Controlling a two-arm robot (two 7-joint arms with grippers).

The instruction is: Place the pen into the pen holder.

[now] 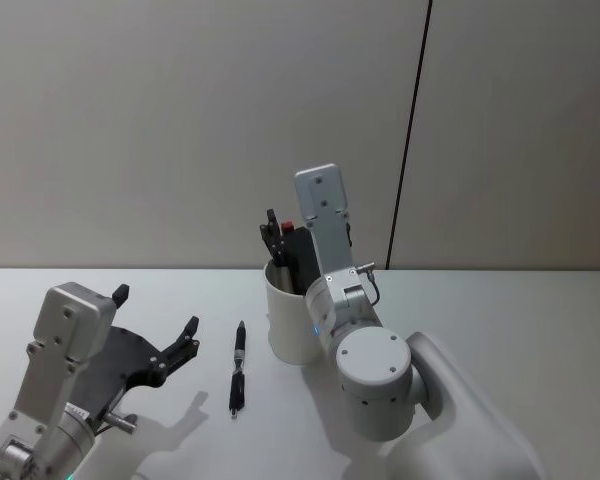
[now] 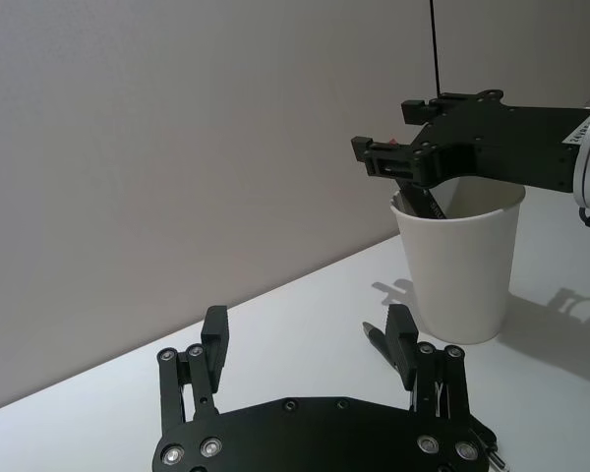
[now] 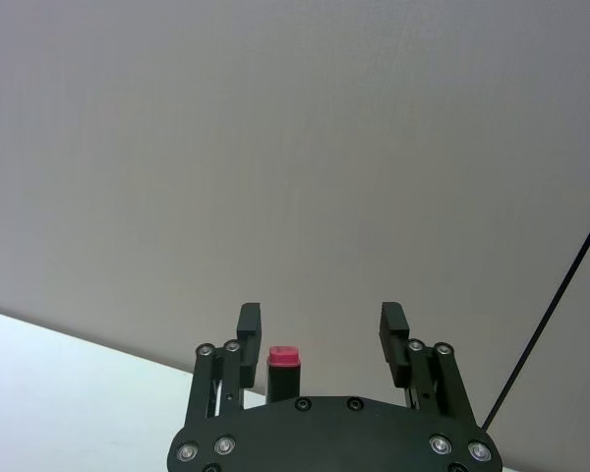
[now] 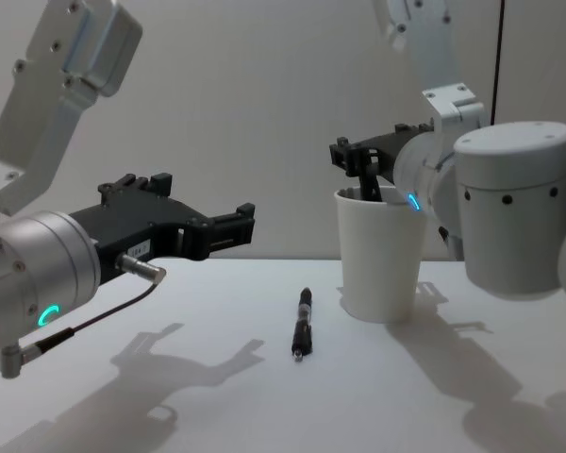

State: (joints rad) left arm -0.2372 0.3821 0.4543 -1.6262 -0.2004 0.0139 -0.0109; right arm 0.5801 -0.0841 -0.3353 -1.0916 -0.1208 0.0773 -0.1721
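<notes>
pen [image 1: 237,368] on table [image 1: 540,310], just left of pen holder [image 1: 290,330]

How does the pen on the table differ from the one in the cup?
The pen on the table lies flat beside the cup; the pen in the cup stands in it. The pen on the table looks mostly dark; the pen in the cup shows a red top. The pen in the cup sits between the right gripper's open fingers; the pen on the table lies apart from the open left gripper.
</notes>
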